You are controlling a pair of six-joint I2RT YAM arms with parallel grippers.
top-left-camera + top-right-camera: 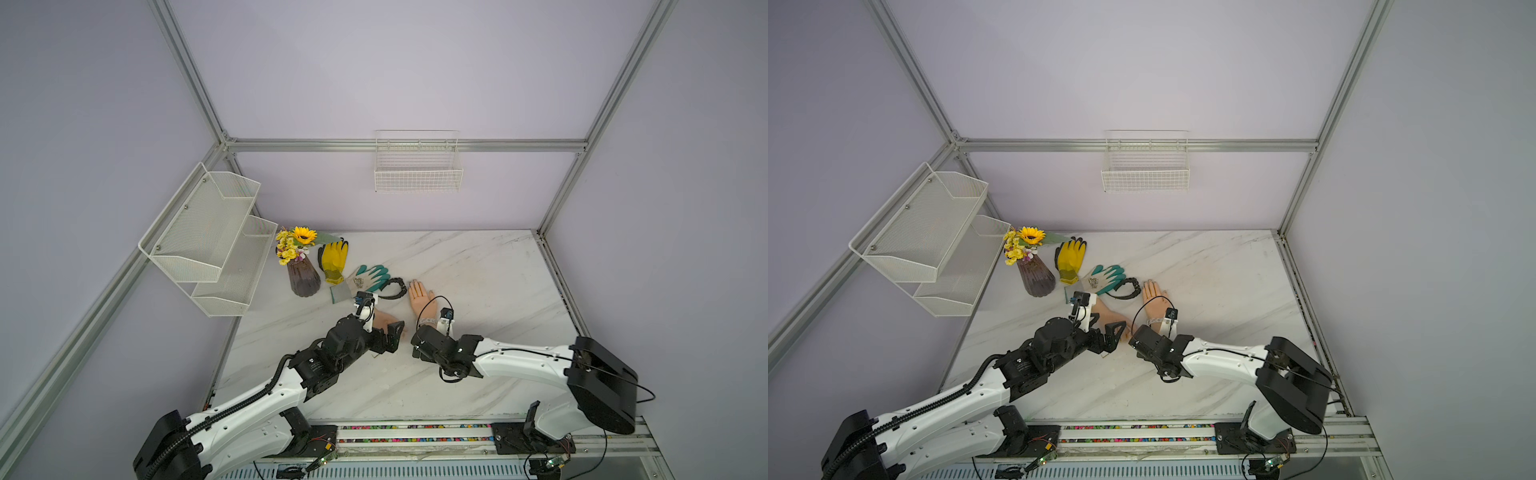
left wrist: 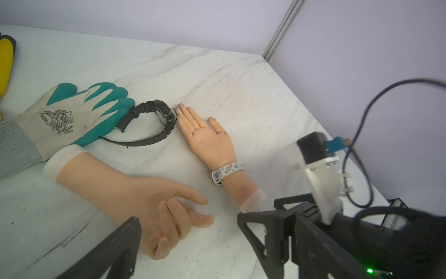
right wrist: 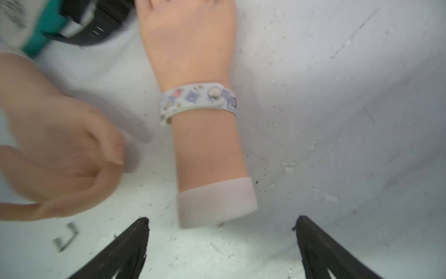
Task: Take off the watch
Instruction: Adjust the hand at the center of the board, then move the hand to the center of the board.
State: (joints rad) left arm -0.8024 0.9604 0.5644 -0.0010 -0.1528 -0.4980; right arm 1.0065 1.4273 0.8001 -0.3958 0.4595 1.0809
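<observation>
Watch (image 3: 198,101) sits snapped round the wrist of the small hand (image 2: 207,137), in the middle of the table (image 1: 478,270), fingers toward the far edge. My right gripper (image 3: 222,218) hangs just short of that hand's cut end, jaws wide apart, holding nothing. Left gripper (image 1: 392,334) is over the big hand (image 2: 144,200), jaws apart too as far as I can see. My plan: ease the right one forward, narrow the jaws, pinch the strap end beside the snap (image 3: 213,94) and peel upward. Left should pin the forearm, or the whole hand will likely drag along.

Robot lab, aluminium-frame enclosure (image 1: 311,145), marble tabletop (image 1: 478,270)
</observation>
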